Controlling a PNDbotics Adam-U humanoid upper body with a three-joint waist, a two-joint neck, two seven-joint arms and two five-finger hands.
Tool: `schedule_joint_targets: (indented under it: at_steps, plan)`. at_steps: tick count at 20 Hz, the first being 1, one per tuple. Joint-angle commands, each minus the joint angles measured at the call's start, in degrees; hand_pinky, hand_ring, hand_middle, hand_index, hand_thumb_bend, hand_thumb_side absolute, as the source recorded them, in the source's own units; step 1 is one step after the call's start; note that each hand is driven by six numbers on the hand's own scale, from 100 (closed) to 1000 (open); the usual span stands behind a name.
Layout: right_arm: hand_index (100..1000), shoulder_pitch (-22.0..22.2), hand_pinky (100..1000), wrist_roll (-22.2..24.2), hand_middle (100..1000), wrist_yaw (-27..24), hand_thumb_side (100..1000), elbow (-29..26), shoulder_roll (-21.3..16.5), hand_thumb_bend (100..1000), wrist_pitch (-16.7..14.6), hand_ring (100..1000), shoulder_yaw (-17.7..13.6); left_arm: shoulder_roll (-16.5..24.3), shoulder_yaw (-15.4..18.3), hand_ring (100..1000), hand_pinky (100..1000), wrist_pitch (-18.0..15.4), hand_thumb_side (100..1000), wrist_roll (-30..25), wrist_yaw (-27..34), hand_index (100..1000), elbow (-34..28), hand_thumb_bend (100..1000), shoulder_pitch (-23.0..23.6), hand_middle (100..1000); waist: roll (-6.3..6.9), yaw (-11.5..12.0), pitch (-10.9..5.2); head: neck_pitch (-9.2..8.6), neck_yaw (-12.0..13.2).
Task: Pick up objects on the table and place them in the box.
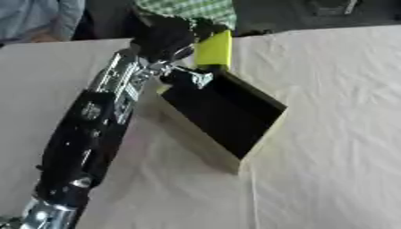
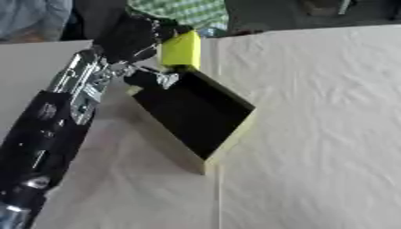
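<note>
Fingers [image 1: 205,27] of your left hand [image 1: 168,38] are curled on the yellow block [image 1: 215,49], seemingly light and rigid, held by its upper end just above the box [image 1: 258,134] beneath them.

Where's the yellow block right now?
The yellow block is in the left hand, at the box's far end, near the centre in both views.

Looks like a robot test room, with a surface [image 1: 329,134] under a plain cloth [image 2: 313,156] and people sitting close at the far edge.
</note>
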Motion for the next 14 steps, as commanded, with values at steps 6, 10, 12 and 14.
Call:
schedule_joint_targets:
  at_steps: [6, 10, 12, 14]
  plan:
    - [841, -0.7, 787, -0.4, 614, -0.1, 711, -1.0, -1.2, 100, -0.1, 616, -0.5, 0.0, -0.6, 354, 497, -0.3, 424, -10.5, 0.8, 481, 2.9, 100, 1.1, 416, -0.20, 0.5, -0.34, -0.36, -1.0]
    - [841, -0.9, 787, -0.5, 614, -0.2, 710, -1.0, -1.0, 100, -0.2, 616, -0.5, -0.5, -0.2, 430, 548, 0.1, 376, -12.3, 0.6, 549, 3.7, 100, 1.3, 460, -0.30, 0.5, -0.28, -0.41, -1.0]
    - [841, -0.9, 787, -0.6, 614, -0.2, 711, -1.0, -0.9, 100, -0.2, 616, -0.5, -0.6, -0.1, 525, 589, 0.2, 428, -11.1, 0.3, 633, 4.0, 100, 1.3, 525, -0.32, 0.4, -0.26, -0.43, -1.0]
    - [841, -0.9, 787, -0.6, 614, -0.3, 711, -1.0, -0.8, 100, -0.3, 616, -0.5, -0.6, -0.2, 764, 753, -0.3, 579, -9.7, -1.1, 780, 4.4, 100, 1.3, 697, -0.33, 0.4, -0.25, -0.40, -1.1]
